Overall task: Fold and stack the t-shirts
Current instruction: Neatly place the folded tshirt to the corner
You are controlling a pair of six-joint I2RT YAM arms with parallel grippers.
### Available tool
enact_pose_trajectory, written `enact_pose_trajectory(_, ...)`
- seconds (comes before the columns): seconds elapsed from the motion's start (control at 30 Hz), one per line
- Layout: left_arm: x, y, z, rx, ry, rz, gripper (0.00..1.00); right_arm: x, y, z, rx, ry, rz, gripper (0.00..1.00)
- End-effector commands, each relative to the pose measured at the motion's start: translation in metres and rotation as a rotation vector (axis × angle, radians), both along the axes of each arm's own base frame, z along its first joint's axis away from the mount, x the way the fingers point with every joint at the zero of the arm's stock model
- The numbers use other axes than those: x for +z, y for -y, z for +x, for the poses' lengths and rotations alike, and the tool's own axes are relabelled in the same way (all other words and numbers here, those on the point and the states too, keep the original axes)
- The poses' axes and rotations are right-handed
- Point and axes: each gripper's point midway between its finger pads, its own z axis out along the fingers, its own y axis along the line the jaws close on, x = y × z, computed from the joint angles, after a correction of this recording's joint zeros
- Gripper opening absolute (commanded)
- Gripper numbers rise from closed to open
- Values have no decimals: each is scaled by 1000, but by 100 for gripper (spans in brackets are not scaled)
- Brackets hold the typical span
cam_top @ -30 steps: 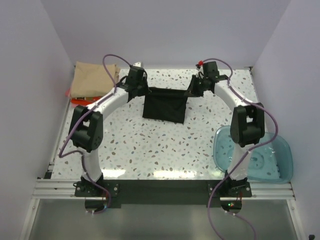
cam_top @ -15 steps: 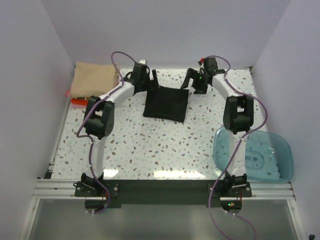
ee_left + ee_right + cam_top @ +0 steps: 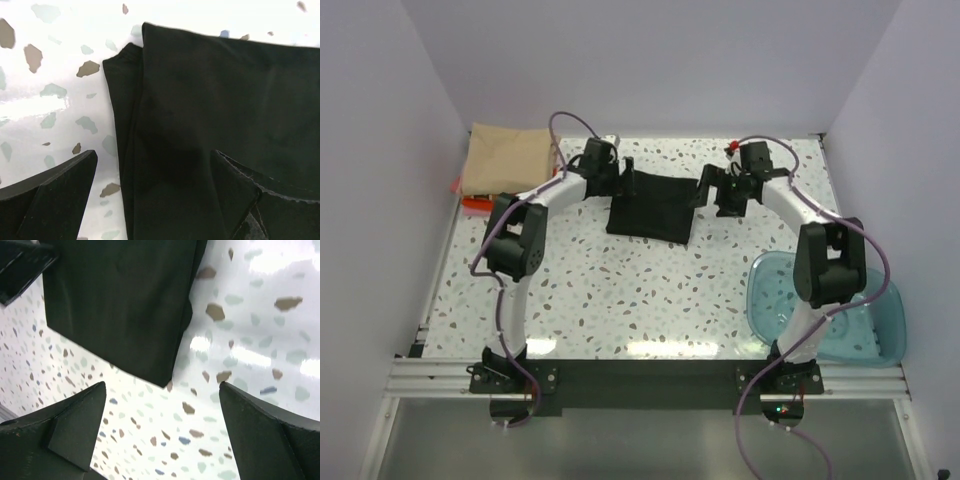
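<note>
left tool [image 3: 624,183]: spread wide, unladen | right tool [image 3: 712,192]: likewise | black t-shirt [image 3: 652,208]: folded between | teal bowl [image 3: 882,312]: near-right

table [image 3: 620,290]: white terrazzo-pattern top, flecked brown, grey and teal; glossy. 
back wall [image 3: 650,60]: plain, pale lilac-white. 
left wall [image 3: 370,200] and right wall [image 3: 920,130]: same plain panels, closing in both sides of the table. 
frame rail [image 3: 650,378]: silver slotted aluminium along the near edge. 
lower surface [image 3: 640,440]: dull grey, below the rail. 
light: overhead; bright glare patches [image 3: 650,347] on the tabletop.
</note>
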Motion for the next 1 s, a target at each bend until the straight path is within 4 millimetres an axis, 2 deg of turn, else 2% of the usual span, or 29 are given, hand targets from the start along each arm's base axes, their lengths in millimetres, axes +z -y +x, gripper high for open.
enact_pose_trajectory(0.0,-27,-3,5,-22,-34,48,100,15,-1,-20,43,69,4,98)
enact_pose_trajectory(0.03,-33,-3,2,-23,-57,56,100,23,2,-25,40,87,2,99)
enact_pose_trajectory(0.1,-49,-4,-1,-22,-90,77,96,18,5,-38,39,71,-11,99)
enact_pose_trajectory(0.13,-52,-3,-3,-28,-101,84,95,26,7,-42,37,87,-16,99)
enact_pose_trajectory(0.17,-60,-6,-8,-29,-116,98,93,25,9,-44,29,88,-29,99)
enact_pose_trajectory(0.37,-70,2,-31,-62,-139,160,87,33,18,-61,10,105,-57,98)
enact_pose_trajectory(0.57,-82,-2,-46,-45,-187,226,74,34,25,-71,-3,113,-86,99)
enact_pose_trajectory(0.6,-84,-1,-49,-45,-198,228,67,36,26,-73,-4,118,-87,99)
enact_pose_trajectory(0.67,-90,-2,-59,-51,-220,233,60,36,27,-75,-9,125,-97,99)
enact_pose_trajectory(0.77,-95,3,-68,-69,-230,240,30,37,32,-76,-20,134,-112,99)
enact_pose_trajectory(0.8,-96,4,-69,-72,-235,243,3,38,32,-76,-20,137,-113,99)
enact_pose_trajectory(0.83,-95,3,-69,-69,-233,246,0,41,32,-76,-18,151,-115,99)
enact_pose_trajectory(0.93,-80,-8,-58,-40,-186,306,0,43,36,-76,-27,164,-132,99)
enact_pose_trajectory(0.97,-67,-16,-49,-27,-138,351,0,44,39,-76,-37,172,-144,99)
